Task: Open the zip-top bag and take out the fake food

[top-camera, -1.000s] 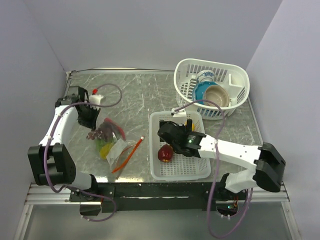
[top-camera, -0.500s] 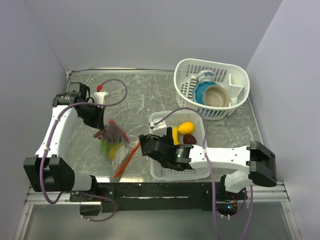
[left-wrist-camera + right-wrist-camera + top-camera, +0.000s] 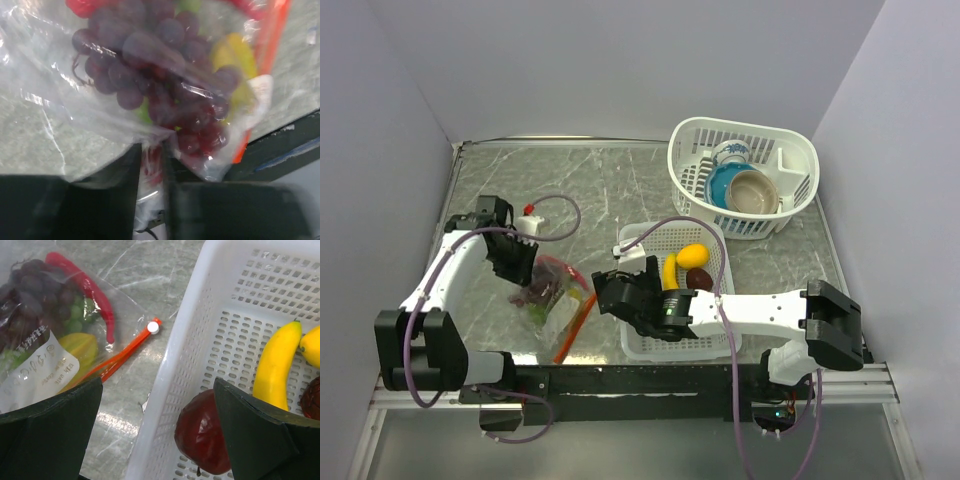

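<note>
Bag: we see the bag (image 3: 552,295) on the table (image 3: 610,190), just left of the basket (image 3: 175,365).
Inside: grapes (image 3: 150,75) with yellow and green pieces.
Strip: the orange strip (image 3: 125,352) runs diagonally along the bag's basket-facing edge.
Left jaws: narrow, bag film in the gap at the opposite corner; we cannot tell if they grip.
Right jaws: wide, empty, over the basket's left rim; we judge them nearer the strip.

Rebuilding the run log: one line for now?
left gripper: zip-top bag between jaws, grip unclear | right gripper: open over white basket rim | banana, apple: in basket | grapes: in bag
</note>
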Motion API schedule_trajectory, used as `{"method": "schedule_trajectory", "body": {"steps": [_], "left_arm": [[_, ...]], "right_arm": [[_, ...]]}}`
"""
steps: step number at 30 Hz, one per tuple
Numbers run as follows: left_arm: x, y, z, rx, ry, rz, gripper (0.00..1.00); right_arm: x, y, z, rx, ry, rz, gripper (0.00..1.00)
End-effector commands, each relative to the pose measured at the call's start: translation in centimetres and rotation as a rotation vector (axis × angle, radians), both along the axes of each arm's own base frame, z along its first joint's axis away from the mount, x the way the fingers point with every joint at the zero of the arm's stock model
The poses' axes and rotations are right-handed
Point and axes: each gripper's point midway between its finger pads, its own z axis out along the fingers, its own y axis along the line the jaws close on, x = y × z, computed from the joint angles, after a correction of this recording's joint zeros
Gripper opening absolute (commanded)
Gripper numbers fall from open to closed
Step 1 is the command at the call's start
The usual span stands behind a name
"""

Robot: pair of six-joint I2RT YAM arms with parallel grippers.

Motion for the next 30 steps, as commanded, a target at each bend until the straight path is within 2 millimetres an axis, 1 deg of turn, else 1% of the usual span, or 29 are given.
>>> {"method": "schedule_trajectory", "body": {"steps": [1,2,3,4,5,6,8,9,11,13,15,17,18,20,21,22,23,24,25,28,29,30], "left_arm": [[1.8,0.9,-0.9,0.054,-0.062,0.016,0.35],[1.9,1.0,-0.8,0.056,-0.069,0.015,0.43],[2.4,1.0,-0.3,0.056,-0.088,0.019,0.52],[2.5,1.1,-0.1,0.060,-0.096,0.019,0.77],[2.9,1.3,0.3,0.071,-0.110,0.024,0.99],[3.4,1.4,0.9,0.078,-0.133,0.028,0.99],[4.1,1.7,1.5,0.093,-0.162,0.040,0.99],[4.5,2.0,2.0,0.107,-0.182,0.053,0.97],[5.0,2.2,2.1,0.116,-0.199,0.072,0.97],[5.4,2.2,1.3,0.116,-0.198,0.091,0.97],[5.5,1.8,-0.1,0.098,-0.176,0.096,0.97],[5.2,1.3,-1.2,0.069,-0.141,0.084,0.97],[5.0,1.1,-1.7,0.060,-0.125,0.075,0.99],[4.8,0.7,-2.5,0.037,-0.096,0.063,0.79],[4.7,0.6,-2.8,0.032,-0.090,0.048,0.64],[4.9,0.5,-2.8,0.028,-0.097,0.044,0.25],[5.0,0.5,-2.8,0.029,-0.098,0.046,0.06],[5.2,0.6,-2.6,0.032,-0.105,0.045,0.01],[4.9,0.5,-2.4,0.028,-0.097,0.041,0.01],[5.4,0.4,-0.7,0.018,-0.130,0.027,0.01],[5.6,0.2,0.6,0.009,-0.152,0.023,0.01],[5.7,0.0,1.5,0.002,-0.164,0.018,0.01]], "right_arm": [[0.4,0.9,2.5,0.072,-0.034,-0.019,1.00],[0.4,0.9,2.5,0.072,-0.034,-0.019,1.00],[0.4,1.0,2.5,0.075,-0.032,-0.016,1.00],[0.4,1.1,2.4,0.077,-0.030,-0.017,1.00],[0.4,1.2,2.2,0.075,-0.027,-0.013,1.00],[0.3,1.2,2.2,0.078,-0.025,-0.014,1.00],[0.3,1.4,2.1,0.080,-0.019,-0.008,1.00],[0.3,1.5,2.0,0.081,-0.017,-0.006,1.00],[0.2,1.6,2.0,0.083,-0.015,-0.006,1.00],[0.2,1.5,1.9,0.084,-0.014,-0.005,1.00],[0.2,1.5,1.9,0.086,-0.013,-0.006,1.00],[0.2,1.5,1.7,0.082,-0.011,-0.010,1.00],[0.3,1.4,1.6,0.080,-0.012,-0.014,1.00],[0.2,1.2,1.5,0.075,-0.010,-0.015,1.00],[0.2,1.2,1.4,0.076,-0.011,-0.017,1.00],[0.2,1.0,1.3,0.071,-0.011,-0.018,1.00],[0.2,1.0,1.3,0.072,-0.011,-0.021,1.00],[0.2,0.9,1.3,0.070,-0.011,-0.023,1.00],[0.2,0.9,1.2,0.069,-0.011,-0.023,1.00],[0.2,1.1,1.1,0.071,-0.007,-0.019,1.00],[0.2,1.2,1.0,0.069,-0.007,-0.014,1.00],[0.1,1.4,1.0,0.072,-0.005,-0.010,1.00]]}}
